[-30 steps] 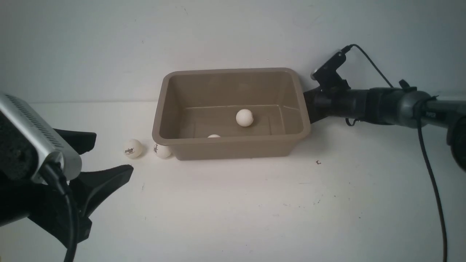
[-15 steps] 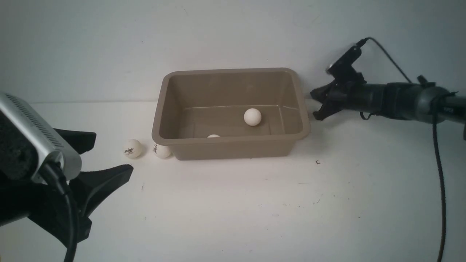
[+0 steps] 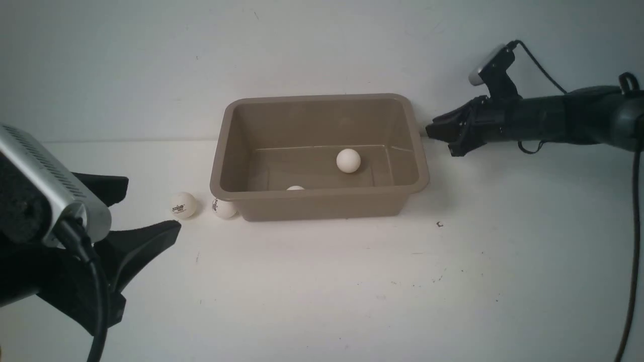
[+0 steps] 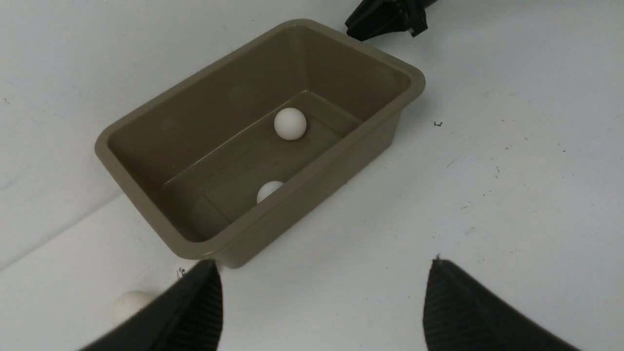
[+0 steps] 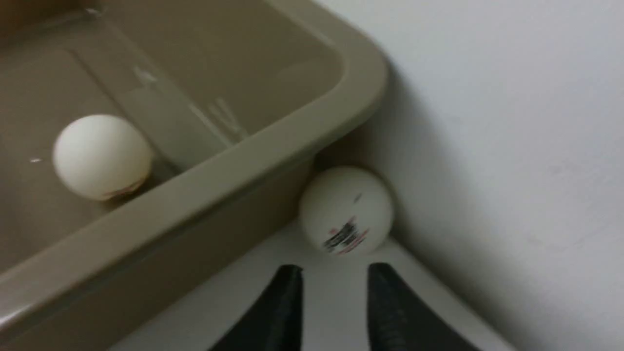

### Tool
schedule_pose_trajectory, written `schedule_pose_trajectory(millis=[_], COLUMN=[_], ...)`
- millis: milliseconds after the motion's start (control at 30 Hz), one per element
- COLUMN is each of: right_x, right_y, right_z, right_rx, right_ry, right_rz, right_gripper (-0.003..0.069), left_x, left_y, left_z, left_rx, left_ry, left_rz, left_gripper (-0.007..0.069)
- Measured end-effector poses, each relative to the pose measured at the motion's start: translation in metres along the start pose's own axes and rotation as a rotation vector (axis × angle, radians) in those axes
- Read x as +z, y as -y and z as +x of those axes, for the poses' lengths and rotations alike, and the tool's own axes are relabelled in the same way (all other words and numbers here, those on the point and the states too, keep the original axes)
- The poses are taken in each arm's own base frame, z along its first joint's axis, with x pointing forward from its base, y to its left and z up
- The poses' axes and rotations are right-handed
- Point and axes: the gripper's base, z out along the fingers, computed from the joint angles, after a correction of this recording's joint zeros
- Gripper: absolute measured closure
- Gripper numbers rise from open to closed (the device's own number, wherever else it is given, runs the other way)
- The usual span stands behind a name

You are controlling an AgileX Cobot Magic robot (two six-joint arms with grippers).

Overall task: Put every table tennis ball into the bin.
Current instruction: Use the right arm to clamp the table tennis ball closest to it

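The taupe bin stands against the back wall. Inside it lie one table tennis ball and another by the near wall. Two logo balls rest on the table left of the bin. In the right wrist view a further logo ball sits wedged between the bin's far right corner and the wall. My right gripper hovers just short of it, jaws narrowly apart and empty. My left gripper stands wide open near the left balls.
The white wall rises right behind the bin. A small dark speck lies on the white table right of the bin. The right arm's cable hangs down at the far right.
My right gripper has drawn back from the bin's right rim, risen and turned at the wrist. The ball inside the bin rolled slightly right. My left gripper barely shifted.
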Motion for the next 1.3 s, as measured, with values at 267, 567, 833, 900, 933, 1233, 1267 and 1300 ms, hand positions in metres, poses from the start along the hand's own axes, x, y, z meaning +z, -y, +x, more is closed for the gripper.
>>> schedule_pose_trajectory(millis=[267, 567, 833, 900, 933, 1233, 1267, 1300], right_x=[-0.044, -0.123, -0.130, -0.111, -0.101, -0.029, -0.025, -0.023], right_y=[-0.002, 0.022, 0.035, 0.028, 0.025, 0.002, 0.003, 0.004], right_z=[-0.035, -0.054, -0.032, -0.030, -0.028, -0.031, -0.032, -0.032], right_rx=[-0.047, 0.156, 0.343, 0.342, 0.344, 0.257, 0.248, 0.248], right_ry=[-0.083, -0.060, -0.081, -0.095, -0.101, -0.085, -0.077, -0.074], right_rz=[-0.035, 0.042, 0.049, 0.020, 0.013, 0.080, 0.102, 0.113], right_gripper=[0.0213, 0.0201, 0.0200, 0.0200, 0.0200, 0.0200, 0.0200, 0.0200], left_x=[0.000, 0.000, 0.000, 0.000, 0.000, 0.000, 0.000, 0.000], left_y=[0.000, 0.000, 0.000, 0.000, 0.000, 0.000, 0.001, 0.001], left_z=[0.001, 0.002, 0.002, 0.002, 0.002, 0.003, 0.003, 0.003], left_rx=[0.019, 0.024, 0.034, 0.034, 0.034, 0.035, 0.036, 0.036], left_ry=[-0.013, -0.020, -0.027, -0.027, -0.027, -0.030, -0.034, -0.035], left_rz=[-0.004, 0.002, -0.001, -0.001, -0.001, 0.003, 0.011, 0.012], left_gripper=[0.0125, 0.0125, 0.0125, 0.0125, 0.0125, 0.0125, 0.0125, 0.0125])
